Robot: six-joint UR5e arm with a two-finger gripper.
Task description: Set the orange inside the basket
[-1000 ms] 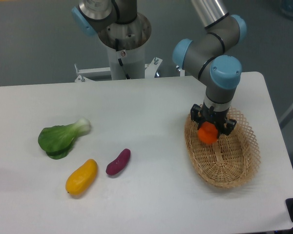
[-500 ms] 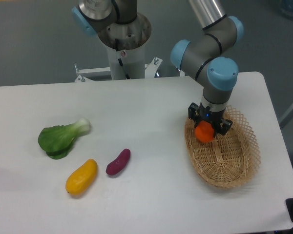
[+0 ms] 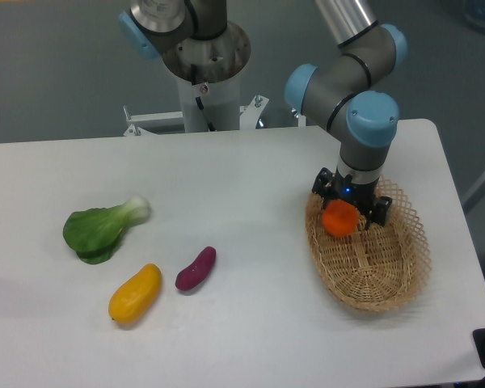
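Nearest the camera on the white counter [image 3: 250, 323] lies a yellow mango [image 3: 134, 293], tilted with its upper end to the right. Just beside it, to the right and apart from it, lies a small purple sweet potato [image 3: 196, 268], tilted the same way. Farther back and to the left sits a green bok choy [image 3: 102, 228], its pale stalk end pointing right.

On the right side of the counter rests the basket [image 3: 400, 275], an oval of tan wicker with an open lattice rim, its long axis running from near right to far left.

Over the far end of the basket the arm [image 3: 362, 121] reaches straight down. Its tool [image 3: 342, 218] is open over the orange [image 3: 340, 219], with the dark fingers [image 3: 380, 212] showing on either side of the fruit. The orange sits within the basket's rim; whether it touches the weave below cannot be told.

Behind the counter stands the arm's grey base column [image 3: 200, 48].
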